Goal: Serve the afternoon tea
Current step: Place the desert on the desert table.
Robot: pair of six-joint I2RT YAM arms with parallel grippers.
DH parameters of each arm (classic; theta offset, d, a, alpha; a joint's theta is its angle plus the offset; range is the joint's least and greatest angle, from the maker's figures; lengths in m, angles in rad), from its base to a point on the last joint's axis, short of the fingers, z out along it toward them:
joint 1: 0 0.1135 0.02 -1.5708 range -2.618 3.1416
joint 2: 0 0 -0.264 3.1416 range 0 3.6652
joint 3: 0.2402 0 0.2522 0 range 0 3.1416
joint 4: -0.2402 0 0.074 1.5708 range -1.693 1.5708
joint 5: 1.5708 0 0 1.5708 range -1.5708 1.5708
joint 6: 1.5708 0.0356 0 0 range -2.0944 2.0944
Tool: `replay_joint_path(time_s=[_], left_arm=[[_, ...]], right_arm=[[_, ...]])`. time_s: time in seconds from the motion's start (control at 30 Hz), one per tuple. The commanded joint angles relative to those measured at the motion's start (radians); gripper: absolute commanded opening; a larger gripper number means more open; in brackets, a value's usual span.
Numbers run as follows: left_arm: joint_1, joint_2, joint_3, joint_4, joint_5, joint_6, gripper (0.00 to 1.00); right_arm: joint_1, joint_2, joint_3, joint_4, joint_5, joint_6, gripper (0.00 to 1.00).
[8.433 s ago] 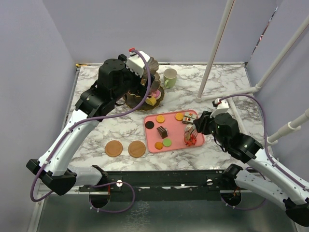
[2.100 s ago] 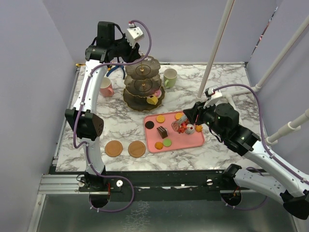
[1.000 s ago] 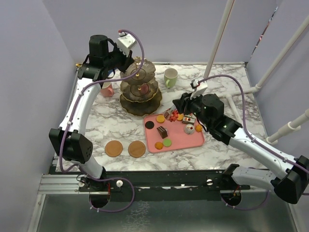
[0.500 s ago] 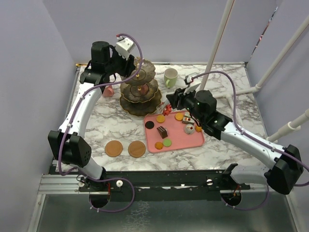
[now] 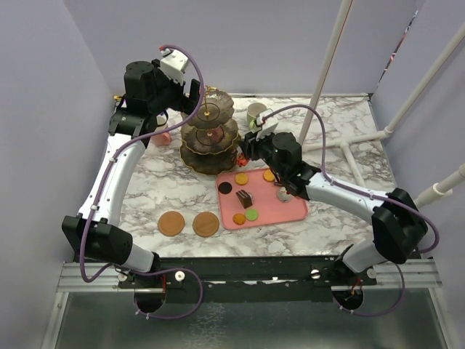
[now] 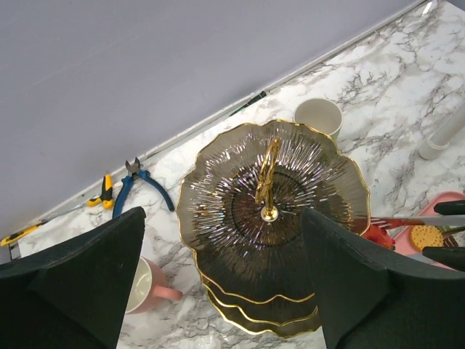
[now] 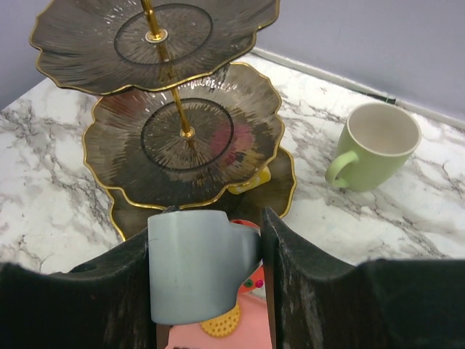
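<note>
Reaching over from the pink tray (image 5: 294, 211) where it worked seconds ago, the right hand (image 5: 243, 150) now hangs at the near rim of the dark three-tier stand (image 6: 218, 218). It is clamped on a grey-sided toy cake (image 7: 196, 273) with red showing behind; whether the cake touches the bottom tier cannot be told. The left hand (image 6: 224, 213) hovers above the top tier, fingers spread wide. A yellow pastry (image 7: 254, 179) lies on the bottom tier. The pink mug (image 6: 149, 287) stands left of the stand and the green mug (image 7: 378, 142) right of it. Cookies (image 5: 242, 178) and a chocolate slice (image 5: 244, 198) lie on the tray. Two brown coasters (image 5: 172, 223) sit on the marble surface (image 5: 341, 123), left of the tray.
</note>
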Motion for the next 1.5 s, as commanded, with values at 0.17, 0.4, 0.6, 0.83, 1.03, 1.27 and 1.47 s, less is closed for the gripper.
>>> replay_joint_path(time_s=[0.17,0.4,0.6,0.83,1.03,1.27,1.47], left_arm=[[0.0,-0.035,-0.012,-0.012,-0.034,-0.013,0.9],[0.0,-0.03,-0.003,-0.025,0.002,-0.009,0.9],[0.0,-0.032,0.006,-0.034,0.032,-0.012,0.9],[0.001,-0.029,0.019,-0.038,0.052,-0.014,0.9],[0.0,-0.032,0.019,-0.046,0.056,-0.009,0.9],[0.001,-0.034,0.02,-0.048,0.071,-0.011,0.9],[0.001,-0.041,0.021,-0.05,0.077,-0.008,0.9]], right_arm=[[0.005,0.114,0.1,0.168,-0.061,-0.099,0.04],[0.005,0.188,0.115,0.225,-0.082,-0.104,0.04],[0.005,0.225,0.111,0.281,-0.079,-0.107,0.04],[0.005,0.269,0.105,0.339,-0.068,-0.102,0.04],[0.005,0.291,0.103,0.349,-0.065,-0.107,0.04],[0.005,0.284,0.089,0.334,-0.073,-0.108,0.08],[0.005,0.277,0.081,0.335,-0.082,-0.109,0.21]])
